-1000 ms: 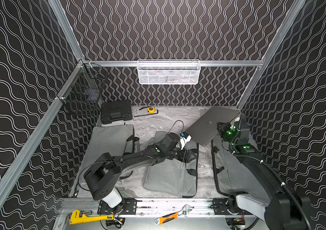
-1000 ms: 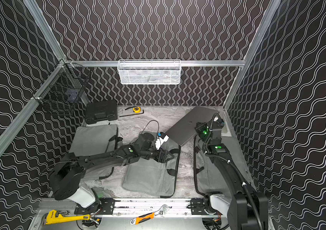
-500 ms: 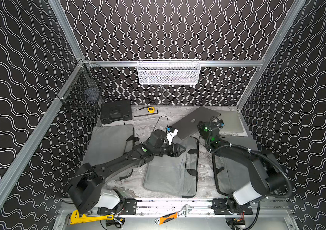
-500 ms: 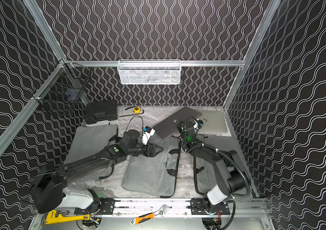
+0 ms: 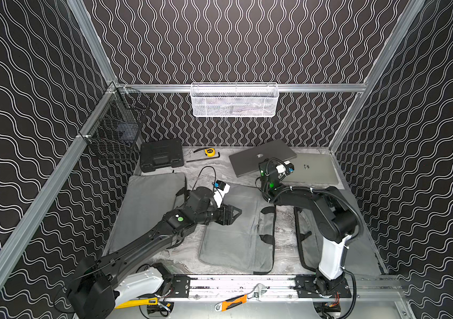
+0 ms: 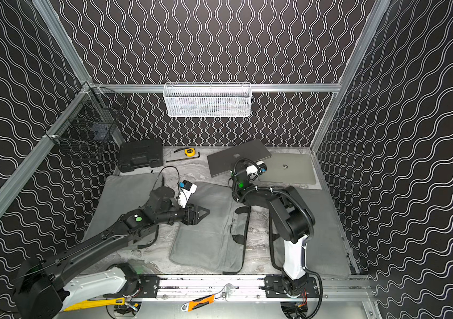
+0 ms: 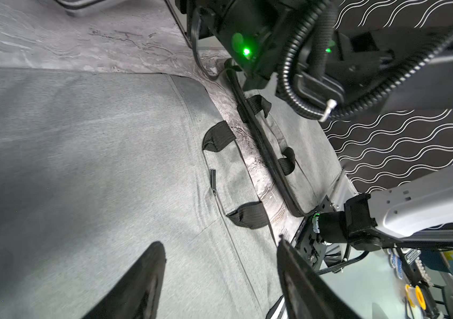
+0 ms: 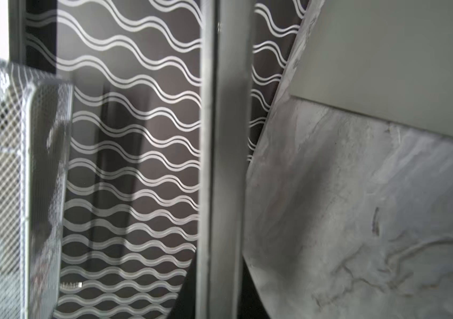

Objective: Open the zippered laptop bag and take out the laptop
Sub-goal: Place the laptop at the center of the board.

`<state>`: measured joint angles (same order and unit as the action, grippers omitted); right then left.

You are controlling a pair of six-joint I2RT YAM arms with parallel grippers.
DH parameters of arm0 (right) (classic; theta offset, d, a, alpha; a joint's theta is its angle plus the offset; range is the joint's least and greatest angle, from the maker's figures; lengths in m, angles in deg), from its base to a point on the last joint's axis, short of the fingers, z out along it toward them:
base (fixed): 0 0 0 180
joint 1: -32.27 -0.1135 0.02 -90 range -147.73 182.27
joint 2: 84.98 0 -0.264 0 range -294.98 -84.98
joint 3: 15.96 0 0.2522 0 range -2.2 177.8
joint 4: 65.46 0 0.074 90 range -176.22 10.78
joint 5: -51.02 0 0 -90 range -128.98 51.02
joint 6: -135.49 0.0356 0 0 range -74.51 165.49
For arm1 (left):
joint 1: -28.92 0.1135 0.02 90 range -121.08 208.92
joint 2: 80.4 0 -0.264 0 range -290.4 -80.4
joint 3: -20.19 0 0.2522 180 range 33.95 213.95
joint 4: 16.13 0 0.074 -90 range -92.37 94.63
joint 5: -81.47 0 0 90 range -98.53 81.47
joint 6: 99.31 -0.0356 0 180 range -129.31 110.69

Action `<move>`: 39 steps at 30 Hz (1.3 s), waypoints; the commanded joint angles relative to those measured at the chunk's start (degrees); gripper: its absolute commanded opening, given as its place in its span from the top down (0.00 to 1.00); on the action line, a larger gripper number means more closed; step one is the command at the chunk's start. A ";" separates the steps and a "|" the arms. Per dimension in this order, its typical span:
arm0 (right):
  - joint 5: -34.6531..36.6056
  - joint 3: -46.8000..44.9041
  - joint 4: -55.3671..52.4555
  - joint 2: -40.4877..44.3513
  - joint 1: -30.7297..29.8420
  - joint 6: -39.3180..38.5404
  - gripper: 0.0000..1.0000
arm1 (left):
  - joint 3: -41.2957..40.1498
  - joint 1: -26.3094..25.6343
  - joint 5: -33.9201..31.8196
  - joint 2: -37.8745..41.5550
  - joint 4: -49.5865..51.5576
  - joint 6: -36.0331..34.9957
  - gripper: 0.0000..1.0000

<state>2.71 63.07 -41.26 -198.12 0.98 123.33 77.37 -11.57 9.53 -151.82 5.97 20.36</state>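
A: Which step is the robot on?

B: The dark laptop (image 5: 259, 157) is out of the bag and held tilted above the rear of the table (image 5: 219, 172). The right gripper (image 5: 270, 167) is pinched narrow on the laptop's near edge, so this looks like the set-down.

A: And the other pincer?

B: The left gripper (image 5: 236, 216) stands wide and empty over the middle bag (image 5: 236, 243), which lies flat in the centre.

A: What does the next move need?

B: Probably lowering the laptop flat onto bare table between the tape measure (image 5: 209, 151) and the silver laptop (image 5: 313, 169), then letting go. In both top views its right corner overlaps the silver one. Whether they touch can't be told from here, so the arm should keep it clear.

A: What has changed since a second ago?

B: The laptop was held further to the right and hid the silver one. It has since swung toward the rear centre and uncovered it. The left arm has drawn back from the bag's far right corner toward its left side.
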 commanded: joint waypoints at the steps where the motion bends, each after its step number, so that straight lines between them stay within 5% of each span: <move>1: 8.21 2.81 4.94 -2.58 -0.59 8.15 1.00 | 0.03 1.11 -1.25 1.37 3.25 -2.43 0.33; 13: 6.60 17.17 -7.67 -12.67 -0.66 15.14 1.00 | -0.97 6.81 -6.17 7.38 7.31 -4.73 0.29; 33: 4.19 30.87 -20.79 -26.68 -1.00 31.15 1.00 | -0.28 15.59 2.98 -0.21 2.39 -6.48 0.28; 39: 2.70 32.65 -21.73 -28.26 -0.75 28.31 0.99 | -0.40 17.33 3.67 -1.09 1.74 -6.91 0.28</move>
<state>8.52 94.92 -59.49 -225.39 0.15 148.66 76.67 5.17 11.81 -152.32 10.25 14.37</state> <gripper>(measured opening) 0.149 0.721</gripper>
